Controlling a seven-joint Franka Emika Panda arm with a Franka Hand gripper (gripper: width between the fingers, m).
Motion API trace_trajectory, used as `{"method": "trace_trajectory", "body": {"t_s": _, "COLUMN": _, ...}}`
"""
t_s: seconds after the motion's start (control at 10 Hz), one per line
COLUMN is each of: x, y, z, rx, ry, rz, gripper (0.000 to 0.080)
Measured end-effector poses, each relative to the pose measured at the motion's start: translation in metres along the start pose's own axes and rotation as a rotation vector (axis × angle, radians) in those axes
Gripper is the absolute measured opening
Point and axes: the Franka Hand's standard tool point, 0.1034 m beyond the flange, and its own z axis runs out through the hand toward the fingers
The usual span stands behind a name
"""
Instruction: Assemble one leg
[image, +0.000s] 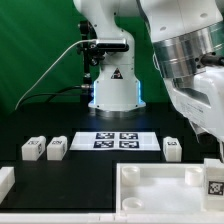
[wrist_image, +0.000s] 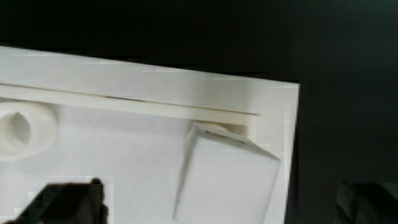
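Three small white legs stand on the black table: two at the exterior view's left (image: 33, 149) (image: 56, 150) and one right of the marker board (image: 172, 149). Another white block with a tag (image: 214, 186) shows at the right edge, by the right end of the large white tray-like part (image: 150, 178). My gripper (image: 212, 158) hangs over that end, its tips hard to make out there. In the wrist view my gripper (wrist_image: 221, 192) is open, with dark fingertips (wrist_image: 71, 198) far apart and the white block showing between them. Below lies the tray part's corner (wrist_image: 231, 95) with its rim and a round socket (wrist_image: 22, 130).
The marker board (image: 118, 140) lies at the table's middle in front of the robot base (image: 112, 85). Another white part (image: 5, 180) sits at the exterior view's lower left edge. A green backdrop stands behind.
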Motion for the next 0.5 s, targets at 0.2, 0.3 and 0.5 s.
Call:
{"method": "trace_trajectory", "body": {"t_s": 0.2, "x": -0.0001, "y": 0.0001, "z": 0.0001, "rx": 0.000, "ry": 0.000, "rz": 0.000, "gripper": 0.0649}}
{"method": "trace_trajectory", "body": {"t_s": 0.3, "x": -0.0001, "y": 0.0001, "z": 0.0002, "rx": 0.000, "ry": 0.000, "rz": 0.000, "gripper": 0.0649}}
{"method": "trace_trajectory", "body": {"t_s": 0.5, "x": -0.0001, "y": 0.0001, "z": 0.0002, "rx": 0.000, "ry": 0.000, "rz": 0.000, "gripper": 0.0649}}
